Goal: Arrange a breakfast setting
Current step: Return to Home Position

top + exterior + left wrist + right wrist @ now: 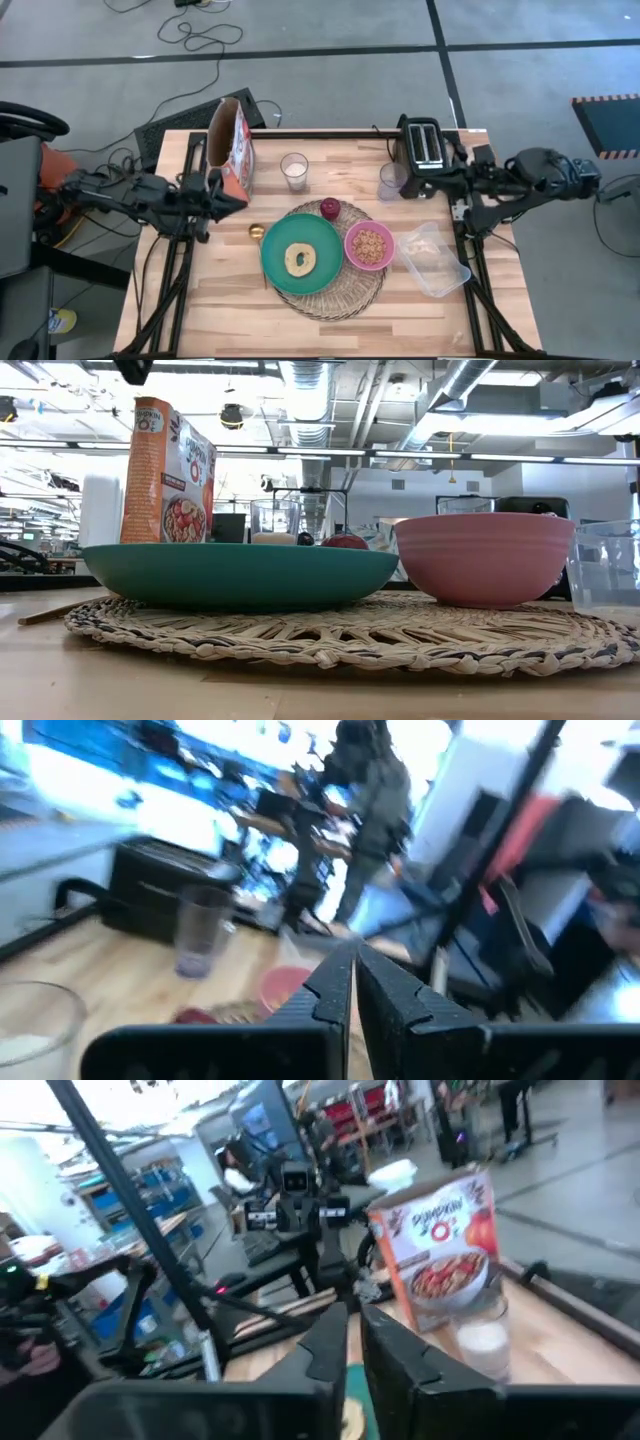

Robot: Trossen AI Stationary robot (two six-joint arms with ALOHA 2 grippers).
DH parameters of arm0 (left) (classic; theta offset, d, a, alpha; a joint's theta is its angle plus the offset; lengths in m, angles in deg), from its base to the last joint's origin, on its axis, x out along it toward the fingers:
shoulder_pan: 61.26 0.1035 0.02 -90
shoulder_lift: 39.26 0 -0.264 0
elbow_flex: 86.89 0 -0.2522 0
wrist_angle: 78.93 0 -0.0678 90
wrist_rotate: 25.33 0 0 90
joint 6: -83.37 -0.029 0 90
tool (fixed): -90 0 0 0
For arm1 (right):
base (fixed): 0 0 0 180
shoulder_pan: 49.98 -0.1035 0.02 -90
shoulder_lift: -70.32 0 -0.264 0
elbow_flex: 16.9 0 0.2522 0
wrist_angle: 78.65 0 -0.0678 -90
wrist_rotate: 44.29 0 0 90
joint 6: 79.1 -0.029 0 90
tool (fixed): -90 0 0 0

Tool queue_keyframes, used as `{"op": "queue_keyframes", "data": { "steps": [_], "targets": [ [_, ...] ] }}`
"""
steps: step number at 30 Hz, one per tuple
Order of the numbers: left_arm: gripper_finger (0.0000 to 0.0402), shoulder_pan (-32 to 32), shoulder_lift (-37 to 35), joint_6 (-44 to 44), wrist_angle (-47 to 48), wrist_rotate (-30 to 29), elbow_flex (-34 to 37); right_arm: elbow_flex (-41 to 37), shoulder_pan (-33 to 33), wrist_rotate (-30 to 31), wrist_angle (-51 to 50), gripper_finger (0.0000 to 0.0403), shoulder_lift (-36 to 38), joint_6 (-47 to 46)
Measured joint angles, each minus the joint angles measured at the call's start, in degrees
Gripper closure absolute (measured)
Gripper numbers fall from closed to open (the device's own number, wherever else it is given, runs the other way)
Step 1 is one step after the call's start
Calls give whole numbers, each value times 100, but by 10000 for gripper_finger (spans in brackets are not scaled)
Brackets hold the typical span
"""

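Round woven straw mat [350, 635], glossy teal plate [240, 575], ribbed pink bowl [485, 555]

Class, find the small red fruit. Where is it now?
In the high view, the small red fruit sits at the far edge of the round woven straw mat, just beyond the teal plate and pink bowl.

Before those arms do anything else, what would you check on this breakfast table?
1. Bagel on teal plate: ok.
2. Red fruit on straw mat: ok.
3. Gold spoon beside plate: ok.
4. Left gripper shut, empty: ok.
5. Left gripper clear of cereal box: cannot tell, they look close from above.
6. Right gripper shut, empty, near toaster: ok.
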Motion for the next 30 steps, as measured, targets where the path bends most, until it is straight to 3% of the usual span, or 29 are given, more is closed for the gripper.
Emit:
{"op": "queue_keyframes", "data": {
  "steps": [4, 14, 23, 30],
  "targets": [
    [395, 2, -347, -68, -109, -230, 252, -658, -16, 29, 871, 323, 138, 315],
    [395, 2, -479, -149, 401, -661, 322, -2447, 187, 26, 2614, 349, 483, 333],
    [395, 4, -445, -709, 581, -733, 378, -2542, 433, 34, 2194, 351, 530, 28],
    [395, 4, -652, -1043, -458, -364, 1276, -3091, 430, -426, 2752, 351, 758, 494]
  ]
}}
